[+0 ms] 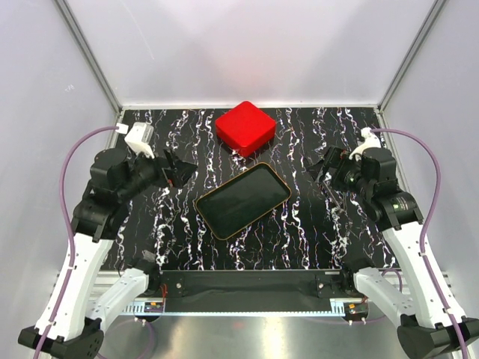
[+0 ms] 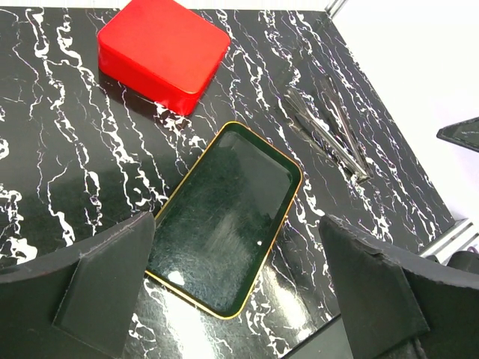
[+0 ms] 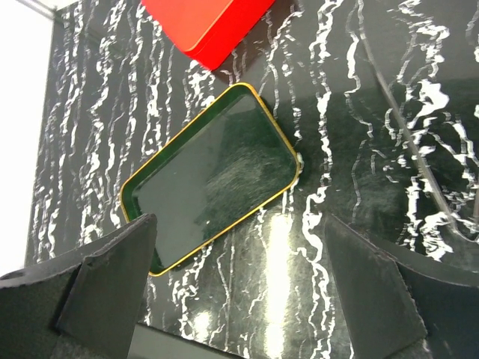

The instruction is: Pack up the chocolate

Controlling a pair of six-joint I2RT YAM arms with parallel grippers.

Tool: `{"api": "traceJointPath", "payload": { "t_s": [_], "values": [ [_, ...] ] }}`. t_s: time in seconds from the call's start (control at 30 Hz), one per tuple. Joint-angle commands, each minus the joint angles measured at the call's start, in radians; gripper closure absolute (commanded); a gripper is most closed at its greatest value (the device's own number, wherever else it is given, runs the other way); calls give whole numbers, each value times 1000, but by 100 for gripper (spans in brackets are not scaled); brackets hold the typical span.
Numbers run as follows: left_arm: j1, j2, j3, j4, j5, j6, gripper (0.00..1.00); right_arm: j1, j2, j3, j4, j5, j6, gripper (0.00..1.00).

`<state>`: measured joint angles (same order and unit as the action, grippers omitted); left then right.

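No chocolate pieces show in any view. The black gold-rimmed tray [image 1: 243, 200] lies empty and slanted at the table's middle; it also shows in the left wrist view [image 2: 224, 224] and the right wrist view [image 3: 209, 179]. The red box [image 1: 245, 128] sits closed behind it and also shows in the left wrist view [image 2: 161, 51] and the right wrist view [image 3: 206, 26]. My left gripper [image 1: 183, 170] hovers left of the tray, open and empty [image 2: 239, 299]. My right gripper [image 1: 318, 168] hovers right of the tray, open and empty [image 3: 239, 292].
A thin dark metal tool like tongs [image 2: 325, 131] lies on the black marbled tabletop [image 1: 299, 232] right of the tray, under my right gripper. White walls enclose the table on three sides.
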<state>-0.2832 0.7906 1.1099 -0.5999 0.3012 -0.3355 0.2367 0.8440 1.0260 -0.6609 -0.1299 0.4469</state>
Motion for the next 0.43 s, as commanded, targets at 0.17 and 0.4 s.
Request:
{"api": "traceJointPath", "payload": {
  "t_s": [0.17,0.4],
  "values": [
    [-4,-47,22,-6,-34,29,1,-2,-39,16,-12,75,-46,0],
    [-4,-56,25,-8,-43,29,1,0,-40,39,-17,75,-59,0]
  ]
}}
